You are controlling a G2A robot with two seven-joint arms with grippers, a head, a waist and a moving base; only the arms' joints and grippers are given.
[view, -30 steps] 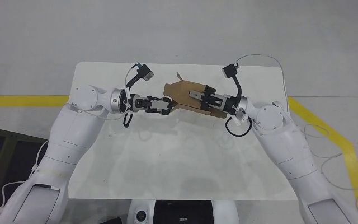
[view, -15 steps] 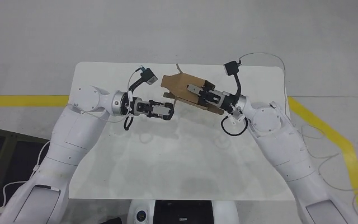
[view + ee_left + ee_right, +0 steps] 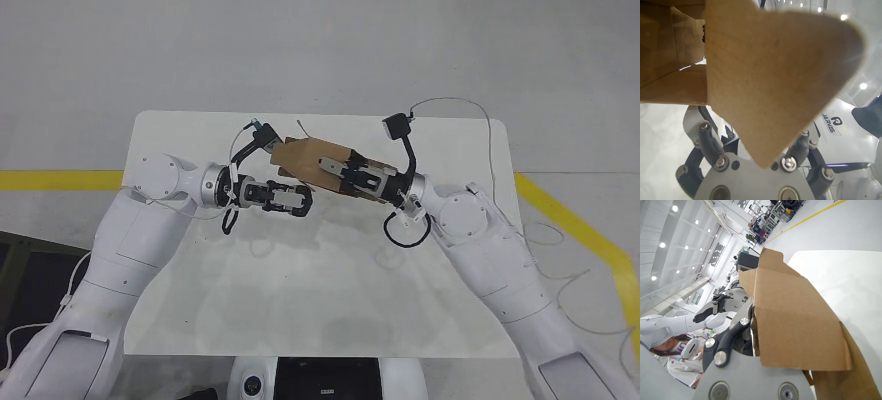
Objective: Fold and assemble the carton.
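The carton [image 3: 315, 162], held over the surface [image 3: 300, 300], has swung toward the left arm. A loose flap [image 3: 776, 75] now hangs just before the left hand [image 3: 296, 198], which has barely moved. That hand is open. The right hand [image 3: 352, 180] stays clamped on a carton wall. The flap looks placed for folding next.

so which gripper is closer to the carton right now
Right. The right gripper is clamped on the carton itself. The left gripper sits close beside the carton's edge on the robot's side, with no visible hold.
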